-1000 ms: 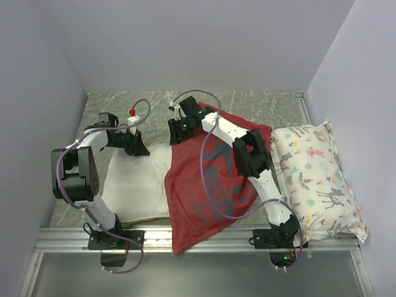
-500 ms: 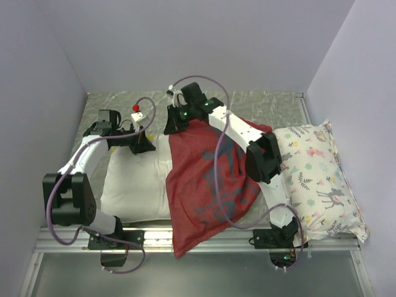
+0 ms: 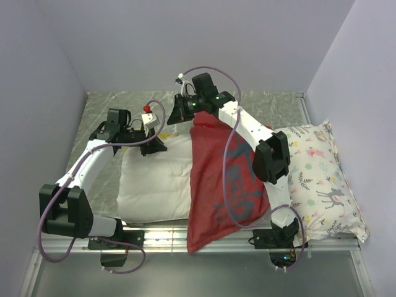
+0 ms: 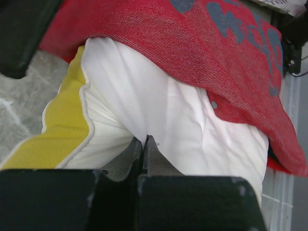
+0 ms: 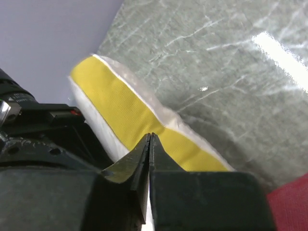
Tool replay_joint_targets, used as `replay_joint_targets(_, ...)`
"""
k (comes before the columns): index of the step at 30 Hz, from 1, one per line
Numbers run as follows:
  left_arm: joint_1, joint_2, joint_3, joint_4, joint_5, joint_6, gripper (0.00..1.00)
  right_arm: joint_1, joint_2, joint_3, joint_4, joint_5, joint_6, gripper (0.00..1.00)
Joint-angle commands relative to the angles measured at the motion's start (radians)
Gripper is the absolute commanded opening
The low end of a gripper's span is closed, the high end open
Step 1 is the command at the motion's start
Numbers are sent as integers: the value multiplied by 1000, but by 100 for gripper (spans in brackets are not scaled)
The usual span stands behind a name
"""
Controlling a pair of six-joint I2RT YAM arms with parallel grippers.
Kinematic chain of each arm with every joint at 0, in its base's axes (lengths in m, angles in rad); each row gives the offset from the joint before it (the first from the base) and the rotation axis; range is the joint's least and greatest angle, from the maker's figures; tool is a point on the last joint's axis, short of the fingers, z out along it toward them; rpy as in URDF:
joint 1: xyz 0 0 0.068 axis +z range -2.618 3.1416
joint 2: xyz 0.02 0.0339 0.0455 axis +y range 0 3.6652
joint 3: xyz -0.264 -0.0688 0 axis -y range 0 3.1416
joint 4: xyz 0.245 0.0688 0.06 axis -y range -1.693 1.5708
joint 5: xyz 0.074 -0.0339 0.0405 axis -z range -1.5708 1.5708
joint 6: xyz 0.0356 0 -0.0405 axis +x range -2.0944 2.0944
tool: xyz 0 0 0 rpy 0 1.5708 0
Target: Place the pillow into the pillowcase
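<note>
1. Pinching a fold of the pillow [image 4: 159, 106] with the left gripper [image 4: 143, 144], jaws fully together; noting the yellow strip [image 4: 62, 130] just left of the fingertips.
2. Clamping narrow with the right gripper [image 5: 150, 139], apparently holding nothing; not seeing fabric between the jaws in the wrist view.
3. Noting, below and behind the right gripper, the pillowcase draping over the pillow; not telling whether any part is inside.
4. Judging the step: anchoring the pillow with the left pinch, keeping the empty right gripper above the cloth, avoiding snags.
</note>
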Motion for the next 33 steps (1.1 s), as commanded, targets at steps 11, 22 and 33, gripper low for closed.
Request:
replay_joint_targets(11,-23,-14,11,-109,71,136,0,-23,0,38,-194,388,-233,67)
replay_joint_targets(22,-23,10,5,-100,63,136,0,-7,186,112,-519,422,-453,62)
replay_joint_targets(33,-75,68,39,-31,68,85,0,-8,-47,45,-139,29,-290,0)
